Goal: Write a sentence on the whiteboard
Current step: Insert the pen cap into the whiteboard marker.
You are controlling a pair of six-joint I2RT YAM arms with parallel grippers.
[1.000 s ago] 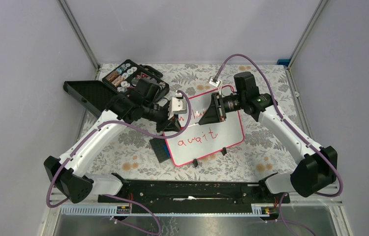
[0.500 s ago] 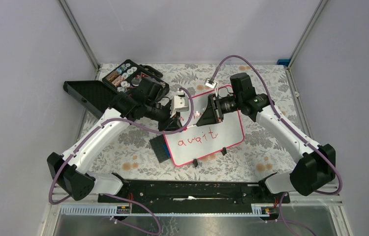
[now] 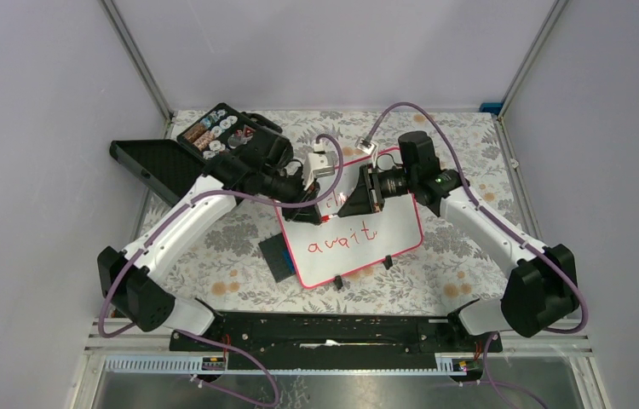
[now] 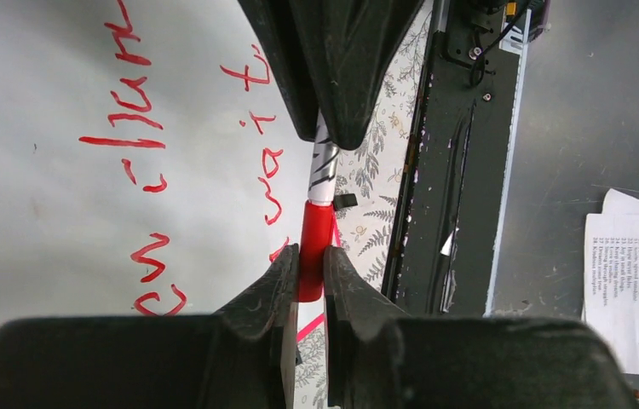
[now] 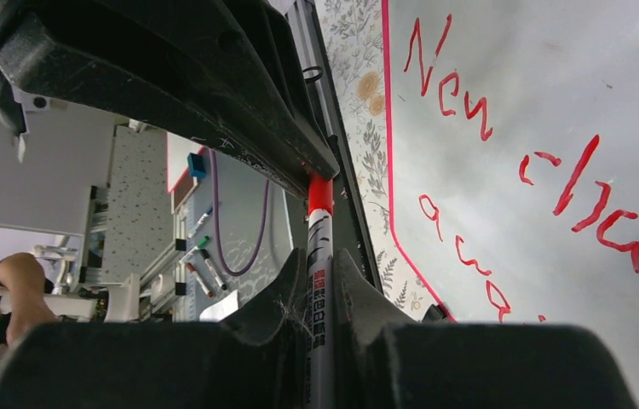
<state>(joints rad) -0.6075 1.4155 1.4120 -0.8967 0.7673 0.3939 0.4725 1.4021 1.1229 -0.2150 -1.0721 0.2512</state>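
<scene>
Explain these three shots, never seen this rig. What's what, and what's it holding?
Two robot arms are bolted at the near edge of a table. The wide shot is from a fixed camera above and behind them; the other two are from a camera on each wrist. On the table lie a whiteboard with a red handwritten sentence and, far left, an open black case. Both arms hold one marker: the left gripper is shut on its red cap, the right gripper on the barrel. Whether the cap is going on or off, the pictures do not show.
</scene>
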